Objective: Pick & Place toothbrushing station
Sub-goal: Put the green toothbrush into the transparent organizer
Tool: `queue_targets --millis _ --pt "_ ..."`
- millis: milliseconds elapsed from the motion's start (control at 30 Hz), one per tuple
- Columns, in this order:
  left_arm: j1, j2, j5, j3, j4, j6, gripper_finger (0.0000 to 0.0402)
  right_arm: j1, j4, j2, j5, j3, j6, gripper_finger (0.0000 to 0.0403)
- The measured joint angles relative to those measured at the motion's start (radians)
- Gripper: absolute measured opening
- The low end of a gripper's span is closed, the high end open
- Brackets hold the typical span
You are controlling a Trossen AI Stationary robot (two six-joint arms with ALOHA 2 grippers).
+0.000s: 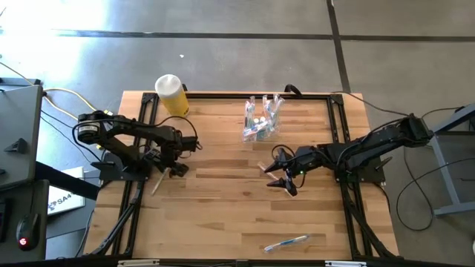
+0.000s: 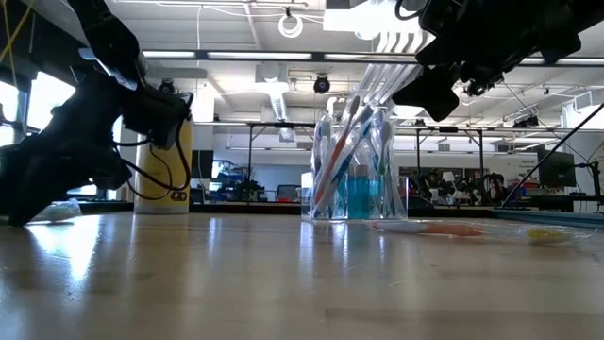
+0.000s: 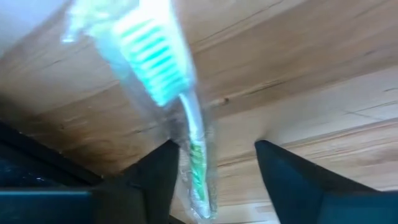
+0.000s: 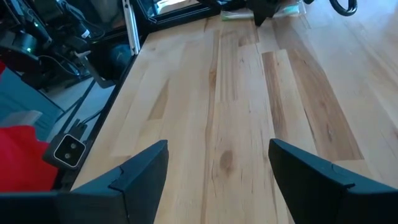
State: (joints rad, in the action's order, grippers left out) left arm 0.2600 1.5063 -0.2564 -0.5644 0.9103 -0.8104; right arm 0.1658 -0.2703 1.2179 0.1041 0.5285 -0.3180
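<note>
A clear cup [image 1: 261,120] stands upright on the table's far middle, full of slim toothbrushes and small teal tubes; it also shows in the low view [image 2: 354,179]. A wrapped toothbrush with green bristles [image 3: 158,62] lies flat on the table at the left [image 1: 157,183]. My left gripper [image 1: 168,170] is open and low over it, and its handle end lies between the two fingers in the left wrist view [image 3: 214,144]. My right gripper [image 1: 282,184] is open and empty above the table's middle right, as its own view [image 4: 217,144] shows. My left gripper comes at the wrapped toothbrush along its length, one open finger [image 3: 158,177] right beside the handle end [image 3: 198,174]. I cannot tell whether that finger touches it. The toothbrush lies flat on the table.
A yellow cylinder with a white top [image 1: 171,93] stands at the far left corner. Another wrapped toothbrush [image 1: 286,242] lies near the table's near edge. A small pale thing [image 1: 263,167] lies by my right gripper. Black rails [image 1: 141,133] run along the table's left, right and far sides.
</note>
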Motion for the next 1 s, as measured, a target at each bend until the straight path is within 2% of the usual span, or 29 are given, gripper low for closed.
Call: queue_targets --millis 400,633,700,833,1000 --pt "0.001 -0.001 0.000 -0.002 -0.021 -0.009 0.0017 0.017 0.001 0.000 -0.001 0.000 -0.004 0.0270" --pt "-0.029 0.002 0.045 -0.052 -0.010 0.008 0.0017 0.026 0.001 0.000 -0.023 0.000 -0.003 0.0270" --pt "-0.063 0.003 0.103 -0.098 -0.013 0.020 0.0009 0.026 0.001 0.000 -0.027 0.000 -0.002 0.0270" --pt "-0.134 0.006 0.296 -0.222 -0.079 0.021 0.0005 0.027 -0.002 0.000 -0.027 0.000 -0.001 0.0270" --pt "-0.248 0.007 0.366 -0.388 -0.071 0.025 0.0003 0.051 -0.006 0.000 -0.027 0.000 0.000 0.0270"
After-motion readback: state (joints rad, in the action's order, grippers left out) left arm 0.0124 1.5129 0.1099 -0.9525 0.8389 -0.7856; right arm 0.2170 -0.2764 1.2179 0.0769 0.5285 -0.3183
